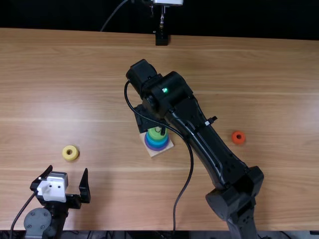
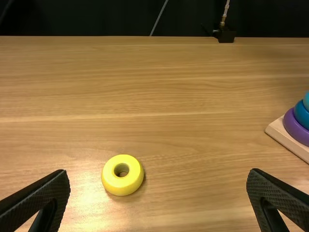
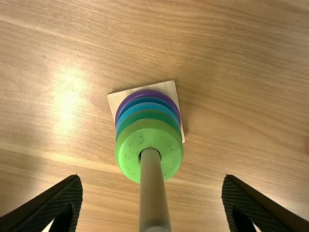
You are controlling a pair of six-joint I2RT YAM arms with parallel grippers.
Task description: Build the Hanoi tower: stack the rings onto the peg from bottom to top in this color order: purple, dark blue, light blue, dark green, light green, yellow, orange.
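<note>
Nearest, the left end effector (image 1: 68,170) stands wide and empty above the wooden desk (image 1: 89,74). Beyond it lies a round yellow ring (image 2: 121,187); farther, toward the right, a round orange ring (image 1: 235,140). The open right end effector (image 1: 145,119) hangs over the pale wooden peg (image 3: 152,193) carrying purple (image 3: 145,93), dark blue, light blue, dark green and light green rings (image 3: 129,157).

Black from joint to joint, the right arm (image 1: 207,142) sports a black cable (image 1: 192,162) and a green light (image 1: 165,90) (tiny, but bright). The left arm (image 1: 58,219) bears a gray disc (image 1: 37,219), a white plate (image 1: 52,190) and a black claw (image 1: 68,168) with textured pads (image 2: 281,194).
</note>
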